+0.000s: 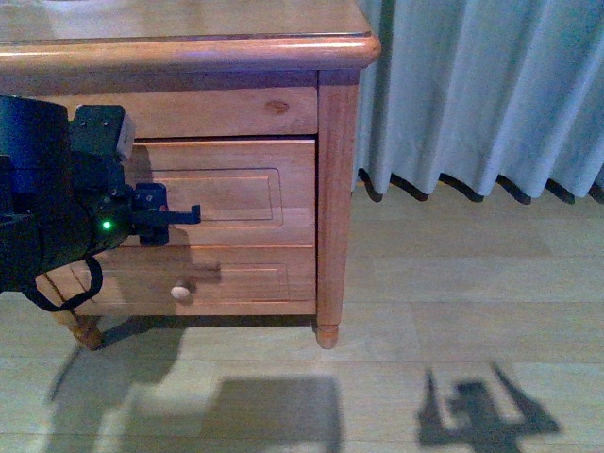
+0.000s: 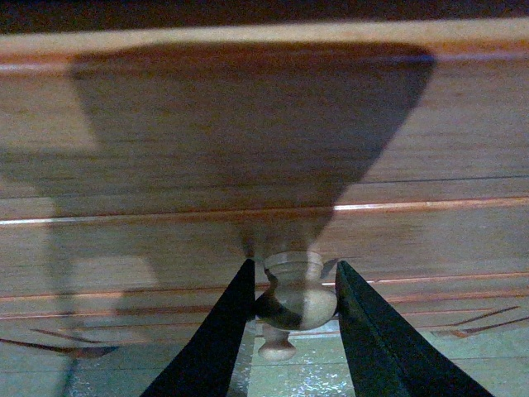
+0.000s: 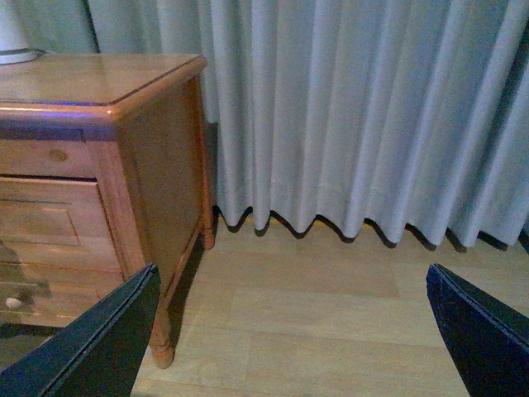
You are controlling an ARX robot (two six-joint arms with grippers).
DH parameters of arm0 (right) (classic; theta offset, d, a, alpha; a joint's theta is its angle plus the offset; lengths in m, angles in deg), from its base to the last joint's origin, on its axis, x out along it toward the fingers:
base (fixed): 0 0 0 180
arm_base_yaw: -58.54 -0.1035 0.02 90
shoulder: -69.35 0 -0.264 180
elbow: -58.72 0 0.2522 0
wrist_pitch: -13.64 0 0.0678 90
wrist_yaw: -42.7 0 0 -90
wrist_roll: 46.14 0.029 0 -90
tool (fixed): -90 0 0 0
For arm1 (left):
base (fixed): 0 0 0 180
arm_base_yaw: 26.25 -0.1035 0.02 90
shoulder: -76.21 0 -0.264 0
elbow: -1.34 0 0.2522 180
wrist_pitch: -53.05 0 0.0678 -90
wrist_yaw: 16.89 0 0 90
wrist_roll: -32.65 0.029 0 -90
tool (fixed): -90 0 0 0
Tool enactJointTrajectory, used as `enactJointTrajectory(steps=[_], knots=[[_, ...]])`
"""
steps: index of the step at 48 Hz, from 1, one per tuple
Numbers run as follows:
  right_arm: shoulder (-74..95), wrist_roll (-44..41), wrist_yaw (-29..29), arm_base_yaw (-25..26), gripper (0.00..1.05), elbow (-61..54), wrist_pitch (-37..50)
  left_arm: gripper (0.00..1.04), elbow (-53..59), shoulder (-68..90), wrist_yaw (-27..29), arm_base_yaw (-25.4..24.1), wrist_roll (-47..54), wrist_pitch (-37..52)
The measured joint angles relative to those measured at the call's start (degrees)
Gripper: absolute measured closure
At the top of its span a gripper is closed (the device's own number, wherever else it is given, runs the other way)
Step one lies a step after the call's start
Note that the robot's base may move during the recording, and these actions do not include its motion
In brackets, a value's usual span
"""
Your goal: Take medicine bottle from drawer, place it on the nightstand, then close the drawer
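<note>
The orange-brown nightstand (image 1: 340, 170) stands at the left of the front view. My left gripper (image 1: 179, 216) is at the front of its upper drawer (image 1: 236, 189). In the left wrist view the gripper (image 2: 295, 294) is shut on the drawer's round wooden knob (image 2: 299, 291), one black finger (image 2: 223, 331) on each side. The drawer's inside does not show. The medicine bottle is out of view. My right gripper (image 3: 289, 331) is open and empty over the floor, to the right of the nightstand (image 3: 157, 165).
The lower drawer (image 1: 245, 278) has a pale knob (image 1: 181, 292), which also shows in the left wrist view (image 2: 277, 346). A pale curtain (image 1: 481, 94) hangs to the floor on the right. The floor is pale wood (image 1: 453, 311). A white object's base (image 3: 16, 37) stands on the nightstand top.
</note>
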Motion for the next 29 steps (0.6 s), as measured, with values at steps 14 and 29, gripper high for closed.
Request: enactJointTrajectory(steps=[14,29], knots=[[0.0,0.0,0.0,0.0,0.07,0.0,0.0,0.79,2.47,-0.42,0.17,-0.35,0.17,1.92],[0.0,0.0,0.0,0.0,0.07,0.0,0.0,0.79,15.43,-6.54,0.57,0.0,-0.52,6.58]])
